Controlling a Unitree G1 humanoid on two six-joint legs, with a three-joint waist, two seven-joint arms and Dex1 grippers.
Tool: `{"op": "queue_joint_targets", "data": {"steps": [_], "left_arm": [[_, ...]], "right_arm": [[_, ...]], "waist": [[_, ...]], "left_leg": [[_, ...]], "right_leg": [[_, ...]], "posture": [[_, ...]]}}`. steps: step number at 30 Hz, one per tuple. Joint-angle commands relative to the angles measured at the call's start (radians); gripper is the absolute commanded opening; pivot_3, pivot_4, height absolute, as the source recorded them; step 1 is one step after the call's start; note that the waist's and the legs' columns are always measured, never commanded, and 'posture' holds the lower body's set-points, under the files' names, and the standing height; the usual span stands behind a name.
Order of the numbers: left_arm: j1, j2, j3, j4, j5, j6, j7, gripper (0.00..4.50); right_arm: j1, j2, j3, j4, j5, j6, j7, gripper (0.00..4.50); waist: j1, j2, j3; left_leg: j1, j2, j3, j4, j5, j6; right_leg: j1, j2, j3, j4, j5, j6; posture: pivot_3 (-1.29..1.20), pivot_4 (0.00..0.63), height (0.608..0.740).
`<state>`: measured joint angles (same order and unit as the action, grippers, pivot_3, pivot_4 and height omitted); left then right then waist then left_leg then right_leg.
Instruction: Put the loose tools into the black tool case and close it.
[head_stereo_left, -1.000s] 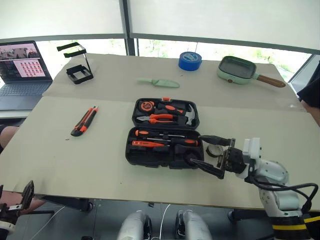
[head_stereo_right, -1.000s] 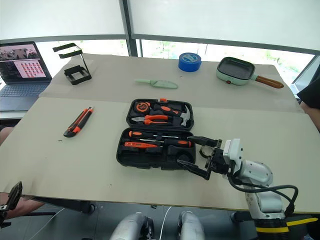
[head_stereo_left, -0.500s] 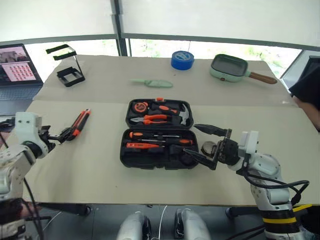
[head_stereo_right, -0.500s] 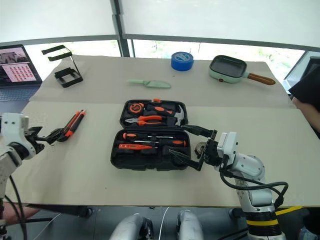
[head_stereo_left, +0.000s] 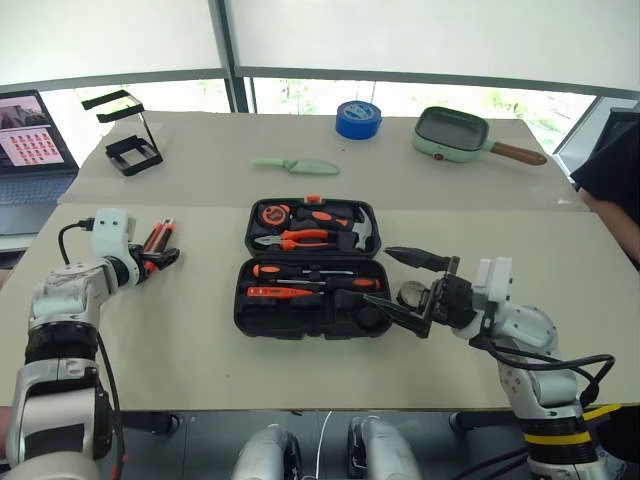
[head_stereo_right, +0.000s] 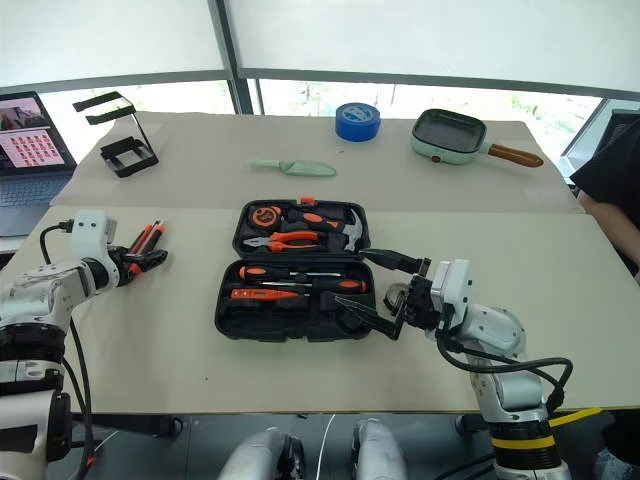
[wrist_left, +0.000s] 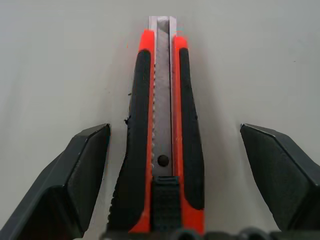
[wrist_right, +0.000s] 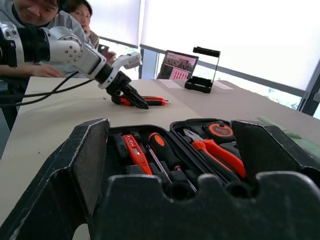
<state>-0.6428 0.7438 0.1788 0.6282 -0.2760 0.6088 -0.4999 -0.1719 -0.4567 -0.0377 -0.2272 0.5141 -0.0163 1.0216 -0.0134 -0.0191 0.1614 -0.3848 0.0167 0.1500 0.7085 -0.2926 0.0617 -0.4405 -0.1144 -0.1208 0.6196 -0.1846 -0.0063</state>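
The black plastic hinged tool case (head_stereo_left: 308, 270) lies open and flat at the middle of the pale beige surface (head_stereo_left: 200, 340), its moulded slots holding orange-handled pliers, a hammer, a tape measure and black-and-orange screwdrivers (head_stereo_left: 300, 272). The orange-and-black utility knife (wrist_left: 162, 145) lies loose on the surface well to the left of the case. The left claw (head_stereo_right: 140, 262) is at the knife with its two black fingers (wrist_left: 75, 180) spread wide, one on either side of the knife body and clear of it (no contact visible in the left wrist view). The right claw (head_stereo_left: 410, 290) is at the case's right end, fingers standing wide apart and holding nothing; a small dark tape roll (head_stereo_left: 412, 296) sits on the surface just beside the case, between those fingers as seen from the head. Along the far side of the surface lie a pale green knife (head_stereo_left: 295, 165), a big blue tape roll (head_stereo_left: 357, 119), a green square pan with a wooden handle (head_stereo_left: 455, 135) and a black wire stand (head_stereo_left: 125, 140). A laptop (head_stereo_left: 30, 145) is at the far left.
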Motion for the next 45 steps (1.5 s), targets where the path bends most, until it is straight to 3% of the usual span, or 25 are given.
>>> {"op": "queue_joint_targets", "data": {"steps": [1, 5, 6, 8, 10, 12, 16, 19, 20, 24, 28, 42, 45], "left_arm": [[-0.003, 0.000, 0.014, 0.028, 0.019, -0.013, 0.001, 3.36], [0.024, -0.012, 0.020, 0.005, 0.014, -0.048, -0.027, 1.87], [0.034, -0.017, 0.028, -0.009, 0.007, -0.066, -0.036, 1.74], [0.067, -0.019, 0.047, -0.056, -0.008, -0.125, -0.069, 1.73], [0.094, -0.046, 0.111, -0.184, -0.117, -0.147, -0.167, 1.73], [0.120, -0.050, 0.108, -0.406, -0.236, -0.145, -0.337, 1.73], [0.199, 0.090, -0.066, -0.728, -0.297, -0.027, -0.619, 1.73], [0.177, 0.141, -0.202, -0.850, -0.249, -0.060, -0.720, 1.73], [0.160, 0.139, -0.243, -0.859, -0.226, -0.061, -0.724, 1.73], [0.128, 0.112, -0.399, -0.841, -0.082, -0.158, -0.747, 1.73], [0.126, 0.039, -0.492, -0.774, 0.059, -0.206, -0.653, 1.73], [0.088, -0.011, -0.560, -0.738, 0.132, -0.305, -0.765, 1.73], [0.087, 0.003, -0.589, -0.721, 0.202, -0.328, -0.754, 1.73]], "right_arm": [[-0.010, -0.010, -0.015, -0.028, 0.020, 0.008, -0.007, 4.50], [-0.007, -0.017, -0.019, -0.026, 0.020, 0.008, -0.005, 4.50], [-0.006, -0.018, -0.019, -0.026, 0.019, 0.009, -0.006, 4.50], [-0.002, -0.024, -0.022, -0.027, 0.018, 0.009, -0.006, 4.50], [0.007, -0.038, -0.032, -0.026, 0.017, 0.002, 0.006, 4.50], [0.017, -0.073, -0.049, -0.020, 0.027, -0.001, 0.039, 4.50], [0.035, -0.154, -0.081, 0.018, 0.022, -0.028, 0.115, 4.50], [0.040, -0.196, -0.111, 0.043, 0.032, -0.029, 0.149, 4.50], [0.043, -0.208, -0.118, 0.049, 0.034, -0.031, 0.162, 4.50], [0.063, -0.233, -0.136, 0.052, 0.033, -0.031, 0.185, 4.50], [0.097, -0.233, -0.137, 0.023, 0.024, -0.031, 0.174, 4.50], [0.138, -0.234, -0.128, -0.019, -0.001, -0.030, 0.147, 4.50], [0.139, -0.232, -0.129, -0.020, 0.000, -0.024, 0.142, 4.50]], "waist": [[0.000, 0.000, 0.000], [0.002, 0.000, 0.000], [0.002, 0.000, 0.000], [0.002, 0.000, 0.000], [0.003, 0.000, 0.000], [0.010, -0.003, 0.002], [0.017, -0.006, 0.004], [0.017, 0.002, 0.004], [0.018, 0.003, 0.005], [0.022, 0.003, 0.005], [0.025, 0.003, 0.005], [0.027, 0.003, 0.005], [0.027, 0.003, 0.005]], "left_leg": [[0.000, 0.000, 0.000, 0.000, 0.000, 0.000], [0.001, 0.000, 0.000, 0.000, 0.000, -0.001], [0.001, 0.000, 0.000, 0.000, 0.000, -0.001], [0.002, -0.001, -0.001, 0.000, -0.001, -0.001], [0.001, -0.001, -0.001, 0.000, -0.001, -0.001], [-0.001, -0.001, -0.001, 0.001, -0.001, -0.001], [-0.012, -0.002, -0.004, 0.007, -0.001, 0.000], [-0.004, -0.004, -0.002, 0.005, 0.000, 0.001], [-0.001, -0.004, -0.002, 0.004, -0.001, 0.000], [0.000, -0.002, -0.002, 0.003, -0.001, 0.000], [0.000, -0.001, -0.003, 0.003, 0.003, 0.008], [-0.004, -0.002, -0.005, 0.006, 0.001, 0.013], [-0.004, -0.002, -0.005, 0.006, 0.001, 0.014]], "right_leg": [[0.000, 0.000, 0.000, 0.001, 0.000, 0.000], [0.000, -0.003, 0.000, 0.004, 0.000, 0.000], [0.000, -0.004, 0.000, 0.004, 0.000, 0.000], [0.000, -0.006, 0.000, 0.005, 0.001, -0.002], [0.000, -0.008, 0.000, 0.005, 0.002, -0.004], [-0.002, -0.013, -0.001, 0.005, 0.002, -0.004], [-0.008, -0.014, -0.002, 0.006, 0.003, -0.005], [-0.002, -0.011, -0.002, 0.005, 0.000, 0.000], [0.000, -0.011, -0.002, 0.004, -0.005, 0.006], [0.001, -0.007, -0.001, 0.005, -0.006, 0.006], [0.000, -0.006, 0.000, 0.006, -0.006, 0.004], [0.000, -0.010, 0.000, 0.005, -0.006, 0.004], [0.000, -0.010, 0.000, 0.005, -0.006, 0.004]], "posture": [[0.00, 0.150, 0.740], [0.00, 0.150, 0.740], [0.00, 0.150, 0.740], [0.00, 0.150, 0.740], [0.00, 0.150, 0.740], [0.00, 0.150, 0.740], [0.00, 0.150, 0.740], [0.00, 0.150, 0.740], [0.00, 0.150, 0.740], [0.00, 0.150, 0.740], [0.00, 0.150, 0.740], [0.00, 0.150, 0.740], [0.00, 0.150, 0.740]]}}
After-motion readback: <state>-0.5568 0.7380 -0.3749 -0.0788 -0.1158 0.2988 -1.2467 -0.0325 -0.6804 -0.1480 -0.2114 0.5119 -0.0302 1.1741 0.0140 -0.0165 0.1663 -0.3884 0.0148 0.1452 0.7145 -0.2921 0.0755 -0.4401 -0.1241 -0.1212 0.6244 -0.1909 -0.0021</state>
